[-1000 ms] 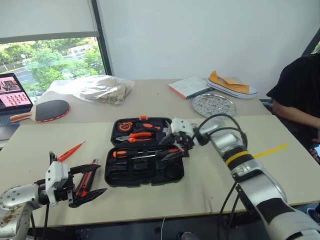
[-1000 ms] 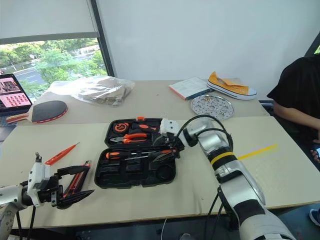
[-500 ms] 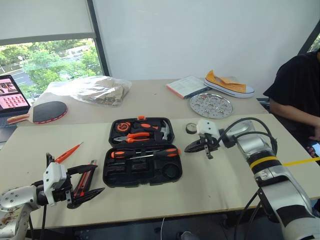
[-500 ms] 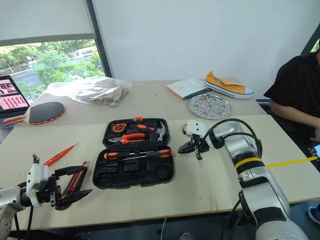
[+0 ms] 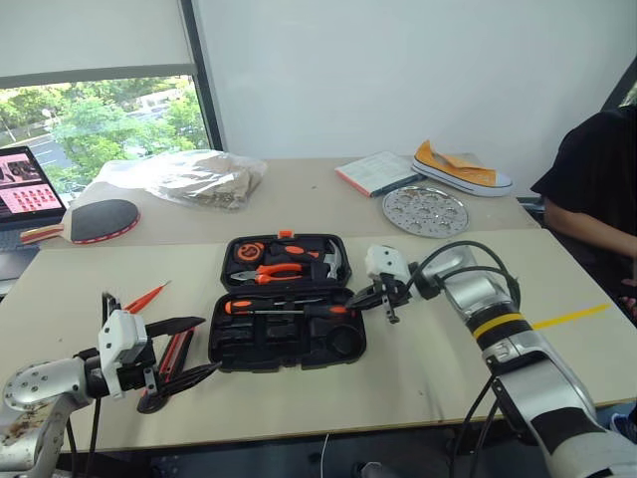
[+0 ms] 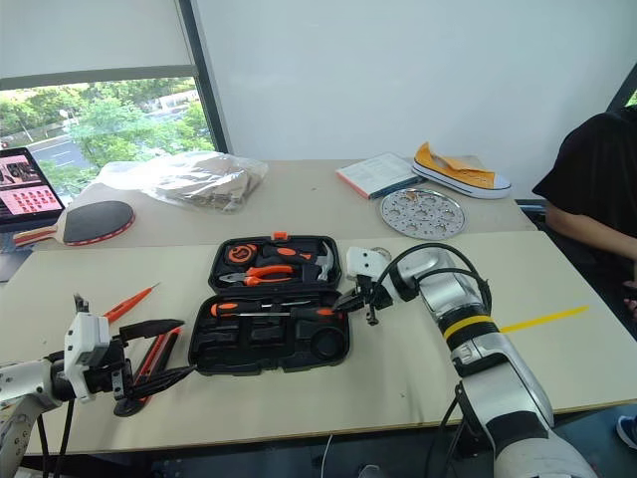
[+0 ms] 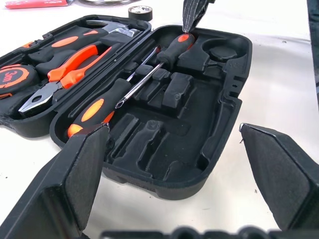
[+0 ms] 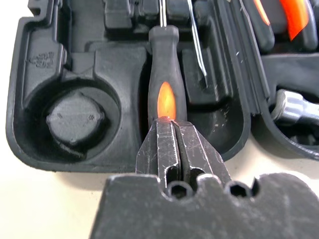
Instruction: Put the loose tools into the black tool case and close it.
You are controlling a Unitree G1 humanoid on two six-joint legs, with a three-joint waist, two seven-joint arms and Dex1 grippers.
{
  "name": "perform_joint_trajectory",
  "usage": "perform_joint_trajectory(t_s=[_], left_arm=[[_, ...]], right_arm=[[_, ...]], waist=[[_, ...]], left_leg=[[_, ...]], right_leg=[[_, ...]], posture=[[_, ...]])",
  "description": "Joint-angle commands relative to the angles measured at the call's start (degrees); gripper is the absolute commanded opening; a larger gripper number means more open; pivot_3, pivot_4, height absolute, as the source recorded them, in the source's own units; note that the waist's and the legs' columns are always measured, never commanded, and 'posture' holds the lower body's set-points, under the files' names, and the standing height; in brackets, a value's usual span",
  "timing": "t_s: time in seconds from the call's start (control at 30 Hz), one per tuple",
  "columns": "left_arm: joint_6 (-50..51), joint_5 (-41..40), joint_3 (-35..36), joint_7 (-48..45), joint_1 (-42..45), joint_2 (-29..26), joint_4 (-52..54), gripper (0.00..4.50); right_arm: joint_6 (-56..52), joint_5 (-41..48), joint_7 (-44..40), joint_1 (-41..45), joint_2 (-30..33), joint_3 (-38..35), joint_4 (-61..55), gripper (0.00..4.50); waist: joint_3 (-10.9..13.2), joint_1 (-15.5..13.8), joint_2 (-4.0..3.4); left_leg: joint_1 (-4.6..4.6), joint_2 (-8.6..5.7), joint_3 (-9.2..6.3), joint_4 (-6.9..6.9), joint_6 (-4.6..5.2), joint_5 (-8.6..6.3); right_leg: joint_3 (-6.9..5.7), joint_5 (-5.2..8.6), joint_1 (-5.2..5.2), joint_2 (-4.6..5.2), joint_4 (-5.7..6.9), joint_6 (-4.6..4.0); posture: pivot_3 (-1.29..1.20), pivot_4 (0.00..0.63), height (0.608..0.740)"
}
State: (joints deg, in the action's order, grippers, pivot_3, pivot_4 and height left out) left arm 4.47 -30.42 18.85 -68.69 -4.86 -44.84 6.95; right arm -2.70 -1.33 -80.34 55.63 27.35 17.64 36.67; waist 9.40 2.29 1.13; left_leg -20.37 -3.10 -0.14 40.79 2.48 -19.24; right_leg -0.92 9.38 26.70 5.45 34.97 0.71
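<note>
The black tool case (image 5: pixel 249 351) lies open in the middle of the table. Two black-and-orange screwdrivers (image 5: pixel 239 306) (image 7: pixel 172 50) lie in its near half. My right gripper (image 5: pixel 350 302) is shut, with its tips (image 8: pixel 169 124) against the butt end of the right-hand screwdriver's handle (image 8: pixel 165 99). My left gripper (image 5: pixel 211 344) is open just left of the case. The orange-and-black utility knife (image 5: pixel 177 351) lies on the table by its fingers. A thin orange screwdriver (image 5: pixel 146 297) lies farther left. A small dark tape roll (image 7: pixel 140 11) sits on the table beyond the case.
Orange pliers (image 5: pixel 279 272), a round tape measure (image 5: pixel 250 253) and a hammer (image 5: pixel 333 261) fill the case's far half. At the back are a paddle (image 5: pixel 100 219), a laptop (image 5: pixel 25 189), a plastic bag (image 5: pixel 199 177), a booklet (image 5: pixel 376 171), a shoe (image 5: pixel 463 167) and a metal plate (image 5: pixel 425 210). A person (image 5: pixel 597 179) sits at the right.
My right gripper has shut, drew away to the right of the case, then came back left to the screwdriver's handle end. The left gripper has barely moved.
</note>
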Motion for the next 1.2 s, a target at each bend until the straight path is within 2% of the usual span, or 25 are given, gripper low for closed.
perform_joint_trajectory(t_s=[0.03, 0.2, 0.47, 0.7, 1.07, 1.1, 1.2], left_arm=[[-0.02, -0.36, 1.14, 0.15, -0.69, -0.55, 1.22, 4.50], [-2.50, 0.44, 1.06, -1.24, -0.70, -0.08, -2.44, 4.50], [-5.39, 0.90, 1.49, -2.92, -1.51, 0.00, -5.80, 4.50], [-6.48, 0.98, 2.21, -2.81, -2.45, -0.36, -6.63, 4.50], [-6.99, 1.83, 3.48, -1.55, -4.86, -0.65, -6.98, 4.50], [-7.05, 1.78, 3.73, -1.44, -5.25, -0.55, -6.70, 4.50], [-7.06, -0.39, 8.97, 0.26, -8.38, 0.78, -6.60, 4.50]], right_arm=[[-0.21, 3.17, -0.01, 1.93, -1.25, -2.49, -3.70, 0.05], [-0.79, 2.15, 3.84, 1.72, -6.20, -0.93, -3.80, 0.05], [-1.12, 0.36, 6.85, 1.86, -10.63, 1.08, -0.86, 0.05], [0.42, -2.33, 8.39, 2.06, -12.64, 3.31, 4.95, 0.05], [-2.75, -5.78, 10.64, 3.58, -15.41, 5.59, 10.18, 0.05], [-2.49, -5.49, 10.45, 3.41, -15.44, 5.41, 9.66, 0.05], [1.19, 4.07, 7.02, 0.66, -15.69, -1.48, 0.53, 0.05]], waist=[[0.00, 0.05, 0.00], [0.00, 0.41, 0.00], [0.00, -0.02, -0.01], [0.00, 0.26, -0.01], [-0.03, 0.64, -0.02], [-0.03, 0.58, -0.02], [-0.04, 0.56, 0.01]], left_leg=[[0.00, 0.00, 0.00, 0.00, 0.00, 0.00], [0.05, 0.05, 0.01, 0.00, -0.03, 0.01], [0.03, -0.04, -0.02, 0.01, -0.03, 0.02], [0.07, -0.03, -0.01, 0.00, -0.03, 0.02], [0.33, 0.01, 0.00, 0.02, -0.13, 0.08], [0.41, 0.02, -0.01, 0.01, -0.13, 0.08], [0.60, 0.03, -0.01, 0.00, -0.12, 0.07]], right_leg=[[0.00, 0.00, 0.00, -0.01, 0.00, 0.00], [0.04, 0.00, 0.01, -0.06, 0.01, -0.01], [-0.03, 0.00, -0.01, -0.01, 0.03, 0.00], [-0.03, 0.00, -0.01, -0.04, 0.03, 0.00], [0.04, -0.02, -0.16, -0.06, 0.05, -0.05], [0.04, -0.02, -0.23, -0.06, 0.05, -0.06], [0.05, -0.01, -0.41, -0.06, 0.03, -0.06]], posture=[[0.00, 0.150, 0.740], [0.00, 0.150, 0.740], [0.00, 0.150, 0.740], [0.00, 0.150, 0.740], [0.00, 0.150, 0.740], [0.00, 0.150, 0.740], [0.00, 0.150, 0.740]])
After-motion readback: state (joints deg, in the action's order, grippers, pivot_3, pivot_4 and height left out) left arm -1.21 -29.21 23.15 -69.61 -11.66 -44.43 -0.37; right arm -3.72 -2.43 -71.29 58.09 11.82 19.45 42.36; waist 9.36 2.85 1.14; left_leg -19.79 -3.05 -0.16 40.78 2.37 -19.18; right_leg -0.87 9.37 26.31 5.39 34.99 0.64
